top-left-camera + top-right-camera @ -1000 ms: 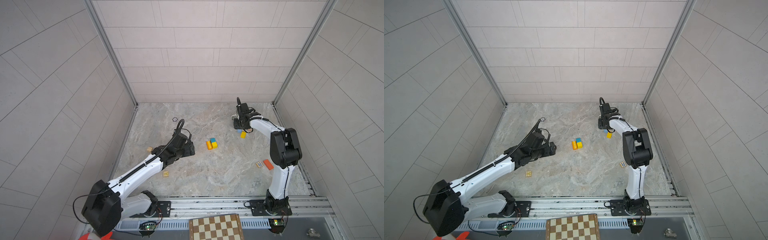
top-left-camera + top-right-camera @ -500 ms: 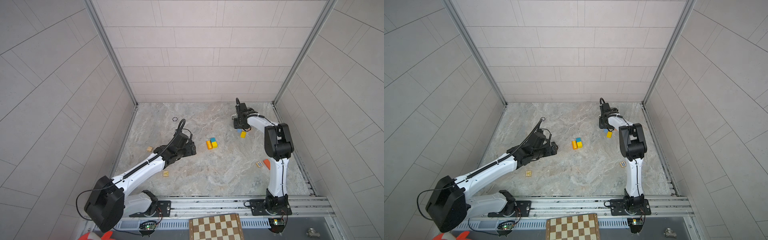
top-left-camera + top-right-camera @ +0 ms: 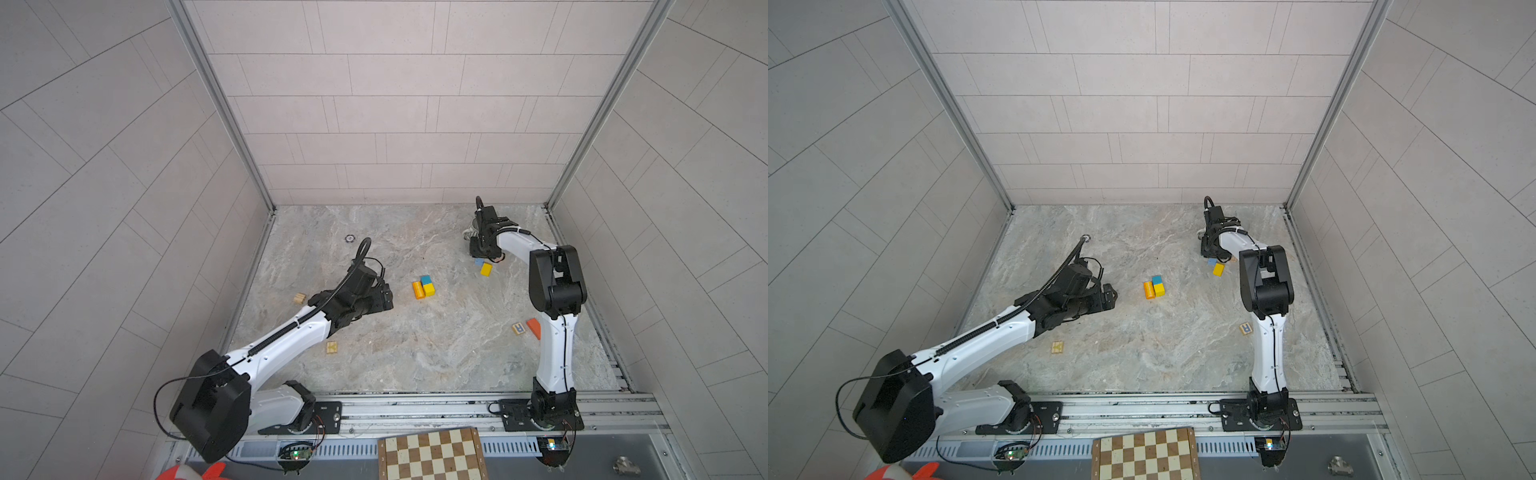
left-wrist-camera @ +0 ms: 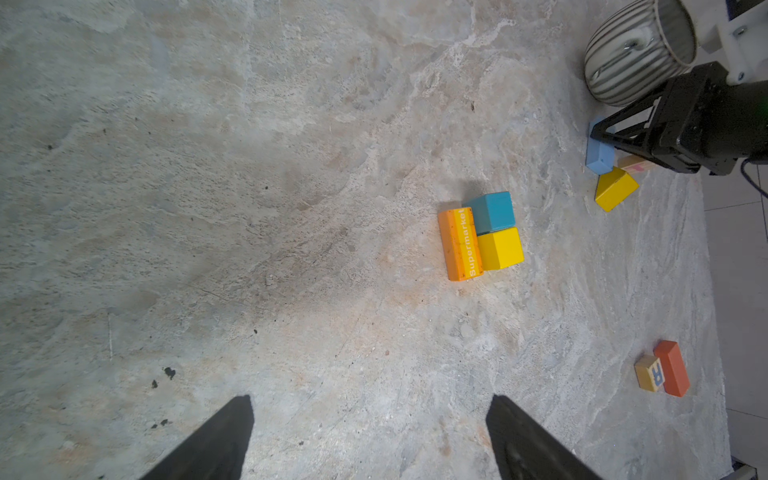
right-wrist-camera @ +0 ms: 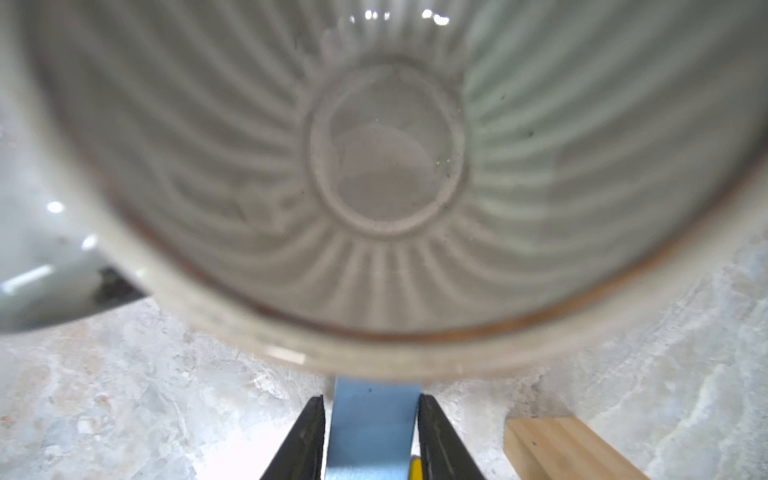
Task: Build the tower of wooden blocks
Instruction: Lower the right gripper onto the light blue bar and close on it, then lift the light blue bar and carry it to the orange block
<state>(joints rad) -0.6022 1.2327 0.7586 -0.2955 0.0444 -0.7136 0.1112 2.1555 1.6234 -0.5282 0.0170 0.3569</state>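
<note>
Narrowly set, the fingers point(image 5: 309, 436) of the right gripper point(image 5: 371, 405) are pressed against both sides of a light blue block point(image 5: 372, 440); whether that block is lifted off the stone-patterned floor point(image 5: 124, 395) cannot be told. Just beyond the fingertips a grey-striped mug point(image 5: 374, 166) is seen standing upright, its mouth turned toward the wrist camera. A natural wood block point(image 5: 569, 449) is seen just beside the grip, and a yellow block point(image 3: 486, 269) is found near it. Further out, the left gripper point(image 4: 370, 399) is spread wide above the floor, with only floor seen between its fingers. Ahead of it, an orange block point(image 4: 459, 245) marked "Supermarket", a teal cube point(image 4: 492, 212) and a yellow cube point(image 4: 500, 249) are grouped touching one another near the middle of the floor. An R cube point(image 4: 650, 373) is set against a red block point(image 4: 671, 368) beside the right arm. A small wooden cube point(image 3: 299, 298) and a second wooden cube point(image 3: 331, 347) are scattered beside the left arm.
</note>
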